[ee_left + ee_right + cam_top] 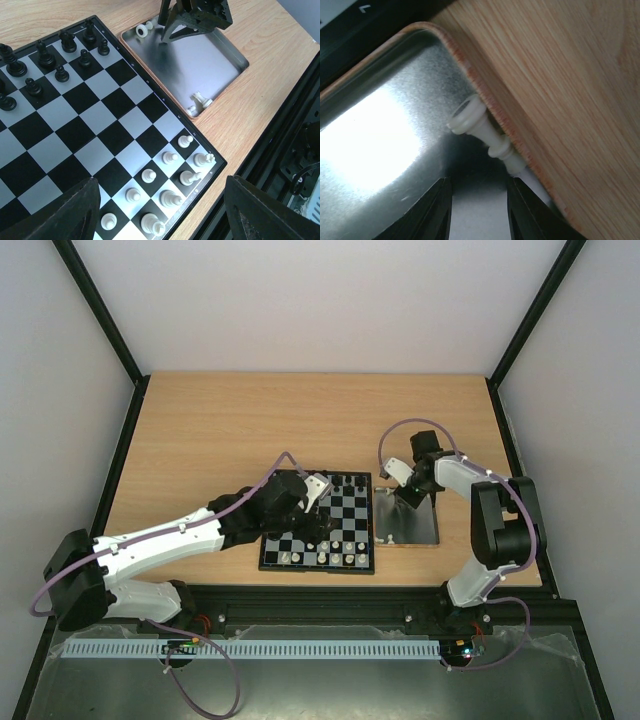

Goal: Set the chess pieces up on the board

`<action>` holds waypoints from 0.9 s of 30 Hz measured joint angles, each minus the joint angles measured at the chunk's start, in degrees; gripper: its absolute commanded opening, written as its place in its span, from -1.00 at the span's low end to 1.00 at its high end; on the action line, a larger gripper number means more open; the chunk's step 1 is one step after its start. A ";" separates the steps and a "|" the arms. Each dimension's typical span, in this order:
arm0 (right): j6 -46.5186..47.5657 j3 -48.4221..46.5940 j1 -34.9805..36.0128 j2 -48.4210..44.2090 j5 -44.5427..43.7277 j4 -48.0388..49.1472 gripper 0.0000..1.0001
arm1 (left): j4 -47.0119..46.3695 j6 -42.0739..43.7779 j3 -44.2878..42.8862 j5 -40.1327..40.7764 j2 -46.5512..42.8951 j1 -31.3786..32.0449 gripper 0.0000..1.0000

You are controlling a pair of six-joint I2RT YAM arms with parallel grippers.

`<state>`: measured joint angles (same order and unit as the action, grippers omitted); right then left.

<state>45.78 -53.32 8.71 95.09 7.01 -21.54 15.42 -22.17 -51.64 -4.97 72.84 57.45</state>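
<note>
The board lies in the middle of the table, and a bare square of it shows in the left wrist view. Several cream-white chess pieces stand in two rows at its near right corner. My left gripper is open and empty above that corner. My right gripper is open, low in the metal tray's far left corner. A white piece lies on its side against the tray wall just ahead of its fingers, also seen in the left wrist view.
Black pieces stand on the board's far rows. The shiny metal tray sits right of the board. Another white piece lies in the tray's near corner. The table's black front rail runs just in front of the board.
</note>
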 measured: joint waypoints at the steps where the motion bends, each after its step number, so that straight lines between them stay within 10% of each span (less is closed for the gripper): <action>1: 0.00 -0.15 0.07 0.35 -0.42 0.31 -0.36 | 0.00 0.00 0.00 -0.04 0.00 0.00 0.42; 27: 3.74 -0.63 1.33 -0.31 -1.84 2.40 -0.32 | -1.38 -0.33 0.02 -2.38 1.73 0.00 0.40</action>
<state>49.52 -53.95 10.04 94.78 5.17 -19.14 14.04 -22.50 -51.62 -7.35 74.56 57.45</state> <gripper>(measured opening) 0.332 0.702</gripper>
